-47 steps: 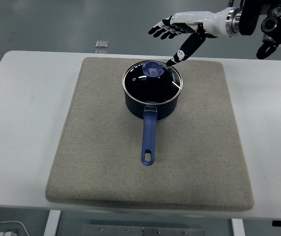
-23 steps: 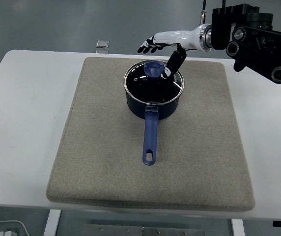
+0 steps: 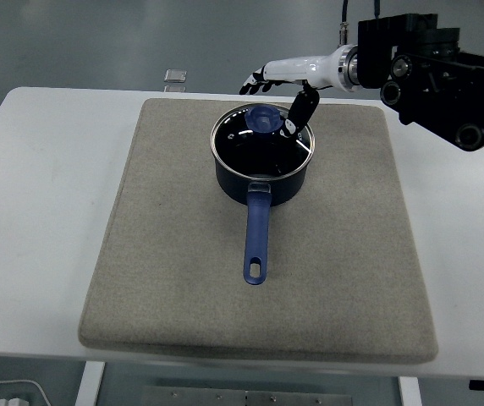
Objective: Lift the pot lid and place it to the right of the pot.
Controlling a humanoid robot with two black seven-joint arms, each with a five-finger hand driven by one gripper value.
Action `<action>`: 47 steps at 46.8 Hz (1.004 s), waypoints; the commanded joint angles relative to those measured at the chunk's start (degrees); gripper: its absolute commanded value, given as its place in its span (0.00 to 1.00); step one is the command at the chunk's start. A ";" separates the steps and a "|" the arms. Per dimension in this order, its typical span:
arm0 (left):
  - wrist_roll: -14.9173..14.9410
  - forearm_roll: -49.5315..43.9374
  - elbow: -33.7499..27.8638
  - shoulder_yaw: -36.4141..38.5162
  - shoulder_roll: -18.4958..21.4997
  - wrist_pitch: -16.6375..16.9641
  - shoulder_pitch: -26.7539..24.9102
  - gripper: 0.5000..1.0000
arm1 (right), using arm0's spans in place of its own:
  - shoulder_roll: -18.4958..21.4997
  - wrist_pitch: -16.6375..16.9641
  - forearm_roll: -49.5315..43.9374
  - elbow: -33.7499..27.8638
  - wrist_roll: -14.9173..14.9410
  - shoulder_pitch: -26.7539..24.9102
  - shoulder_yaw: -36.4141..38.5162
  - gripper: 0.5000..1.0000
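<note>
My right robot hand (image 3: 286, 91) hangs open above the pot lid (image 3: 263, 135), thumb down beside its blue knob (image 3: 265, 117). The lidded pot (image 3: 261, 173) sits on a grey mat (image 3: 174, 254) covering the white desk (image 3: 39, 211); grey floor beyond.

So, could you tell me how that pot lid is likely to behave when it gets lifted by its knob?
The lid looks like glass with a metal rim, so probably rigid, fairly heavy for its size and breakable if dropped. Its blue knob is small, rounded and glossy, so it may slip in the right robot hand. Hung from that central knob, it could tilt or swing.
</note>
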 commanded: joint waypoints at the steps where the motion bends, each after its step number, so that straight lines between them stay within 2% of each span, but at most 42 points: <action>1: -0.04 -0.03 0.00 0.00 0.00 0.02 0.01 1.00 | 0.79 -0.21 -1.35 0.00 0.00 -0.25 0.09 0.81; 5: -0.04 0.06 0.00 0.00 0.00 -0.07 0.01 1.00 | 1.58 -0.30 -1.61 -0.09 0.00 -0.16 0.00 0.79; 15: 0.05 -0.03 0.00 0.00 0.00 0.02 0.01 1.00 | 1.67 -0.83 -3.55 -1.23 0.00 -0.51 0.00 0.66; 33: -0.04 -0.03 0.00 0.00 0.00 0.02 0.01 1.00 | 1.76 -0.83 -3.64 -1.23 0.00 -0.69 0.00 0.65; 47: -0.04 -0.03 0.00 0.00 0.00 0.02 0.01 1.00 | 1.67 -0.74 -3.72 -1.23 0.00 -0.95 0.00 0.57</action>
